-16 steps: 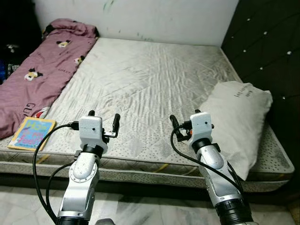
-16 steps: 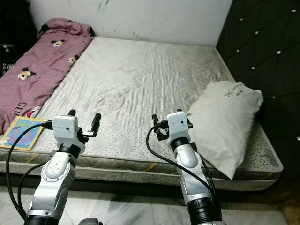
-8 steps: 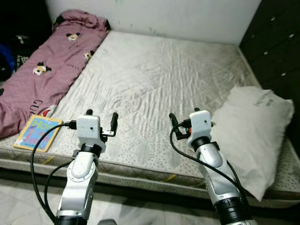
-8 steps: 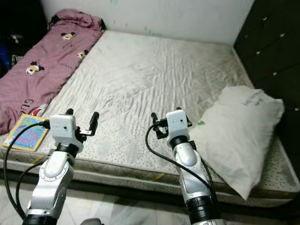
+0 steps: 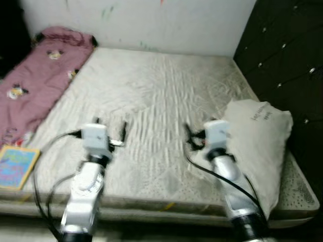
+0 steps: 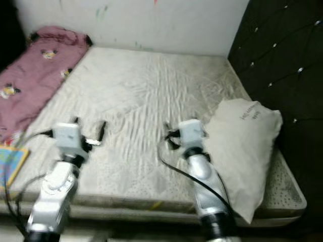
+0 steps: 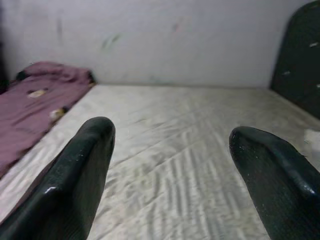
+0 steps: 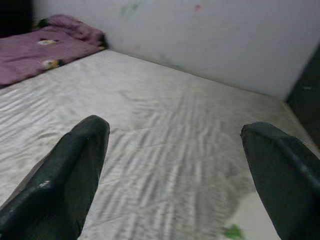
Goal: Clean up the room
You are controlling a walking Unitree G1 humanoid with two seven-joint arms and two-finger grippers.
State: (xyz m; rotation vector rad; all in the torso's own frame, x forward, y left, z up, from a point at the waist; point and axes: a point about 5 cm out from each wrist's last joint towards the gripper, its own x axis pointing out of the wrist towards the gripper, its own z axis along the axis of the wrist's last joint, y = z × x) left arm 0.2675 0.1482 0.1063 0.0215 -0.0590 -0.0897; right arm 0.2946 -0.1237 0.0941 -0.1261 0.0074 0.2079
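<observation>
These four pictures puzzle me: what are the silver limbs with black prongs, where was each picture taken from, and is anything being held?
It is a walking humanoid robot facing a bed. Two pictures come from cameras in its head, looking down at its silver arms. The other two come from wrist cameras, each looking out between that arm's two black fingers. The left end effector and right end effector hover over the mattress, both open and holding nothing. On the bed lie a white pillow beside the right arm, a purple blanket on the left, and a colourful book near the bed's front left edge.
</observation>
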